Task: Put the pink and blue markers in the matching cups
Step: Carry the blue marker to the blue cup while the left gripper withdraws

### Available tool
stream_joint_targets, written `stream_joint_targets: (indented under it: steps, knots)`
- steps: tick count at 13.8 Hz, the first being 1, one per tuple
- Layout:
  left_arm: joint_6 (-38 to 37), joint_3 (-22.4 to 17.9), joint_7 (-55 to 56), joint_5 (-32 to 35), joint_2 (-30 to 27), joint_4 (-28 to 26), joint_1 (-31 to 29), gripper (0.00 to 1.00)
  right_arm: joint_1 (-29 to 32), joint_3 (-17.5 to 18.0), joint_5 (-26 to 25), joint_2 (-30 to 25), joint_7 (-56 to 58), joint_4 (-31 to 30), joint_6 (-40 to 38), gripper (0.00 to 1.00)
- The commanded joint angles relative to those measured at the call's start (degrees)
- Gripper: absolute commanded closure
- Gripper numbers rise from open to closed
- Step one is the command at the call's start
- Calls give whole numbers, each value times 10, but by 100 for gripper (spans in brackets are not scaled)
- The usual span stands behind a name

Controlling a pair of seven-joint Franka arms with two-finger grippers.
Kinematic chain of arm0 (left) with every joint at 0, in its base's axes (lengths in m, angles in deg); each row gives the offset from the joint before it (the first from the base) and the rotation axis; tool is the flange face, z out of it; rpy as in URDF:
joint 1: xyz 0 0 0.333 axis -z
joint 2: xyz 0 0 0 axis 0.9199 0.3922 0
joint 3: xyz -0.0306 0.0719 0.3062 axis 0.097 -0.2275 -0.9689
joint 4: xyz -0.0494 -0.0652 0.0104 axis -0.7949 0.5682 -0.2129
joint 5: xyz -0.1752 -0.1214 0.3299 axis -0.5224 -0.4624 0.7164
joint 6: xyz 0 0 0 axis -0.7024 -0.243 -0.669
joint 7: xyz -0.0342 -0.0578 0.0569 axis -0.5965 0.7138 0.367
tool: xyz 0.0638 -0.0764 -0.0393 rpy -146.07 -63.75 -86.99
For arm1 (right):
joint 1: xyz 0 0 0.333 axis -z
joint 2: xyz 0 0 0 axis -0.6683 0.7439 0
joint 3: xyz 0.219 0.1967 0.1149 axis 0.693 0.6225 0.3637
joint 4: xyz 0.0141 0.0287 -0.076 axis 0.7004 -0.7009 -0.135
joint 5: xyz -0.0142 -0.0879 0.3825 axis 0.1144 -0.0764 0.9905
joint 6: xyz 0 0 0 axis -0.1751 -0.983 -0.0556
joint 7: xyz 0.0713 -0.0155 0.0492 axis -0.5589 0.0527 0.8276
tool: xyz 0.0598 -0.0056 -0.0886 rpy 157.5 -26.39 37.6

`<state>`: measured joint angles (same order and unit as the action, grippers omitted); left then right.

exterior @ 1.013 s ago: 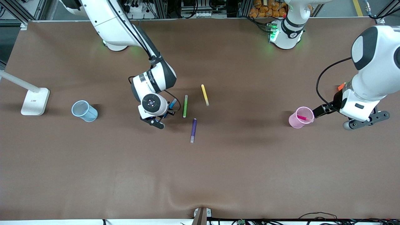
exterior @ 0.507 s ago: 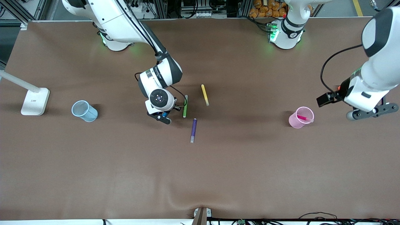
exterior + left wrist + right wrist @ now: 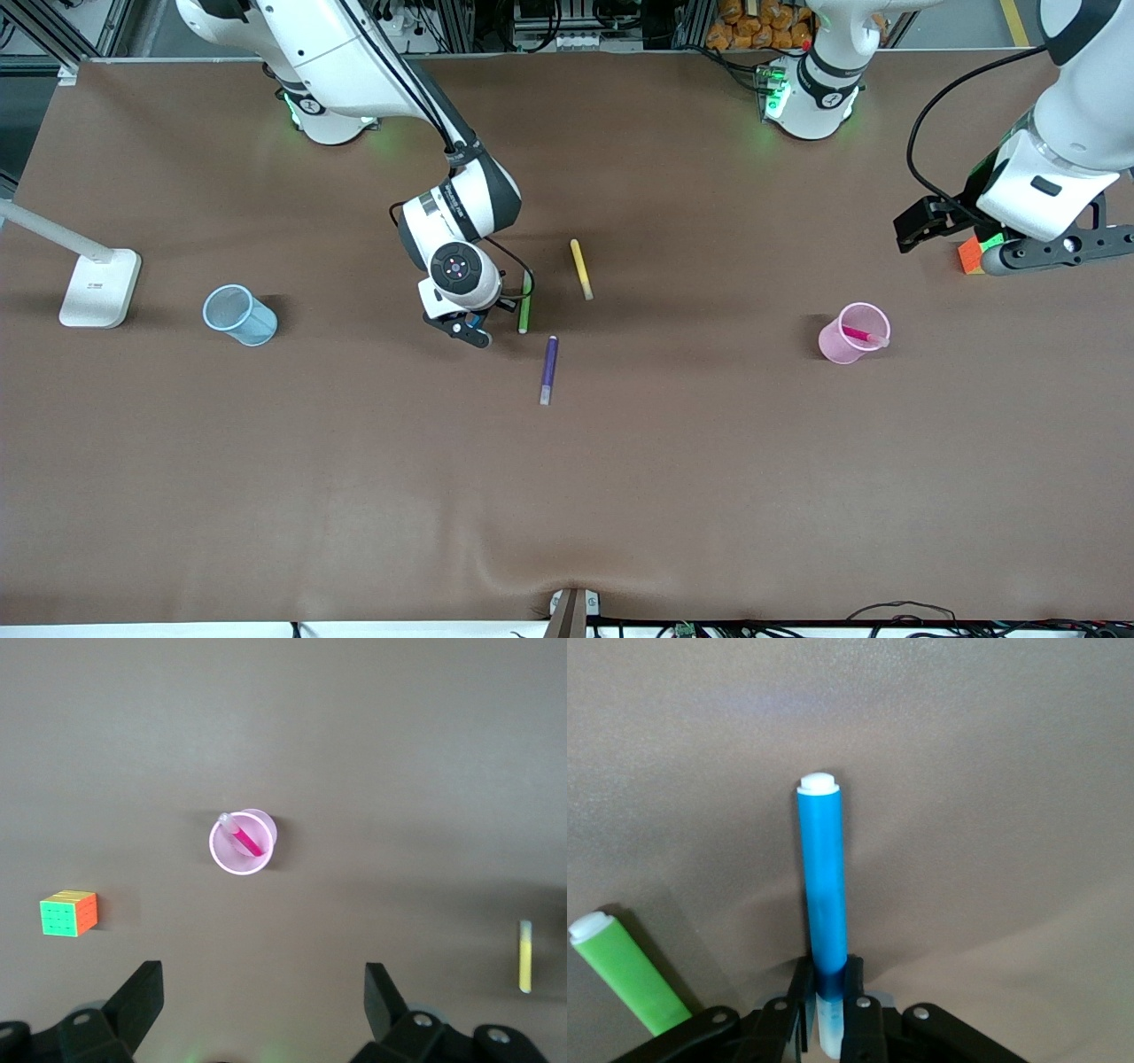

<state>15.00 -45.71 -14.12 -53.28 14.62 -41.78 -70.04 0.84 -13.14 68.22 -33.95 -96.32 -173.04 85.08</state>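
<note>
On the brown counter (image 3: 620, 496), the pink marker (image 3: 858, 334) is already sitting in the pink cup (image 3: 849, 334). The blue marker (image 3: 822, 886) is being pinched by the right end effector (image 3: 826, 1005) beside the green pen (image 3: 525, 301), with the blue cup (image 3: 237, 315) left to fill; the left end effector (image 3: 261, 1010) is being held wide over the counter near a colour cube (image 3: 68, 914).

The right gripper (image 3: 826, 1010) is now clamped on the blue marker (image 3: 822, 877), having been shifted toward the green pen (image 3: 525, 301). The left gripper (image 3: 261, 1001) is drawn away from the pink cup (image 3: 850, 333) toward the table's base-side edge, over a colour cube (image 3: 68, 913).
</note>
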Motion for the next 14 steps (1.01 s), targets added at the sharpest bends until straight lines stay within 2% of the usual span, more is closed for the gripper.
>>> stream_joint_targets:
  steps: [1, 4, 7, 11, 14]
  knots:
    - [-1, -4, -43, -51, -31, -13, -27, 0, 1, -4, 6, -12, 3, -16, 2, 100]
    - [0, -5, -93, -69, -50, -26, -50, 0, 18, -6, 5, -24, 6, 5, -33, 100]
    - [-1, -6, -108, -65, -52, -26, -68, 0, 55, -9, -1, -42, 10, 45, -141, 100]
    - [-3, -5, -106, -63, -51, -23, -70, 0, 136, -8, 0, -54, 94, 128, -304, 100]
    - [-3, -6, -105, -62, -50, -20, -70, 0, 197, -9, -2, -54, 166, 178, -387, 100]
